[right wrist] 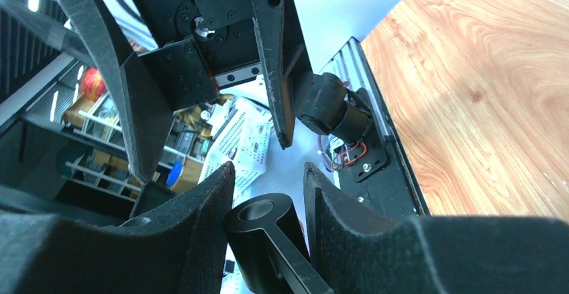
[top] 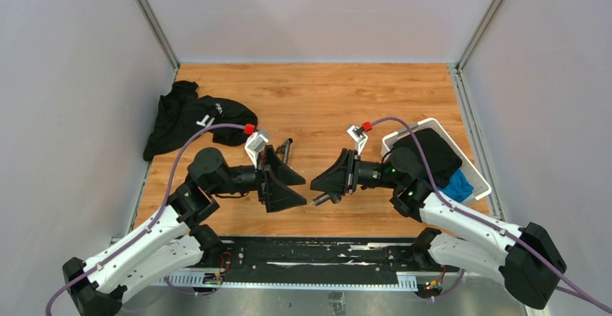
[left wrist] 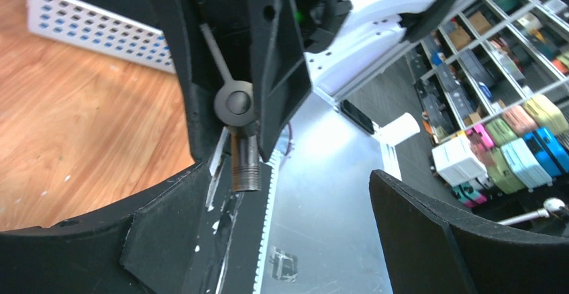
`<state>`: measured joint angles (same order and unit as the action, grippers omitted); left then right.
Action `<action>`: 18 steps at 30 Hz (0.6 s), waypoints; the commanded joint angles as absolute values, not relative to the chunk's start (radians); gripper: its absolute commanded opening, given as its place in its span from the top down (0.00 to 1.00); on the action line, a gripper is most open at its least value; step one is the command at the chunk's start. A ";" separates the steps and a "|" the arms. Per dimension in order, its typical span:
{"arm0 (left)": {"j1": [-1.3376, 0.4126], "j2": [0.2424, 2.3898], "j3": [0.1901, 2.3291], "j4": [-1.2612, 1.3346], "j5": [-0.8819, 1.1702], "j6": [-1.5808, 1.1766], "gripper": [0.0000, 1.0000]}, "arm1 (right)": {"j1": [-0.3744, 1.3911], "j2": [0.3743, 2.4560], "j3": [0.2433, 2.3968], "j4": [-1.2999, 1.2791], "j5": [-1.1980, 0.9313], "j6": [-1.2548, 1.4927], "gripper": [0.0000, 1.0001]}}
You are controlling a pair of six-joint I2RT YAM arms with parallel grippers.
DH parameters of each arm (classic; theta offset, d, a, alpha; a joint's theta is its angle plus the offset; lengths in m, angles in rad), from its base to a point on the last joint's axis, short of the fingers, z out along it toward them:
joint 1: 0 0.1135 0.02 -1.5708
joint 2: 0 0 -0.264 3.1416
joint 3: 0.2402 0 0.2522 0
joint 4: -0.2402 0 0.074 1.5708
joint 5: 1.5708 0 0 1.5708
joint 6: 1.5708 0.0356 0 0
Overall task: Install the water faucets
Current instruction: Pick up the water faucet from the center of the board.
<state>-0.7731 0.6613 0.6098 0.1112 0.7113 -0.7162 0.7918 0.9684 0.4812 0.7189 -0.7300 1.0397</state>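
Observation:
One of the water faucets (right wrist: 265, 223), a dark-grey body with a thin lever, sits clamped between my right gripper's (right wrist: 268, 173) pads. From the left wrist I see its round cap (left wrist: 236, 103) and, below it, the threaded stub (left wrist: 246, 166) poking out of the right fingers. My left gripper (left wrist: 288, 227) faces it with jaws wide apart and nothing between them. In the top view the two grippers meet tip to tip, left (top: 303, 190) and right (top: 317, 188), with the held faucet (top: 326, 199) just under them. A second faucet piece (top: 285, 148) lies on the wood behind the left gripper.
A white basket (top: 433, 132) holding dark cloth and a blue item (top: 456, 185) stands at the right, behind the right arm. A black garment (top: 188, 117) lies at the back left. The black base rail (top: 317, 255) runs along the near edge.

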 commanded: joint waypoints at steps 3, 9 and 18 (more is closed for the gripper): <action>-0.767 0.674 0.601 0.018 0.608 -0.681 0.06 | 0.798 0.938 0.497 0.451 -0.573 1.001 1.00; -0.767 0.700 0.476 0.168 0.572 -0.774 0.00 | 0.792 0.942 0.452 0.504 -0.437 1.136 1.00; -0.767 0.802 0.290 0.598 0.520 -0.942 0.05 | 0.792 0.976 0.476 0.592 -0.395 1.219 1.00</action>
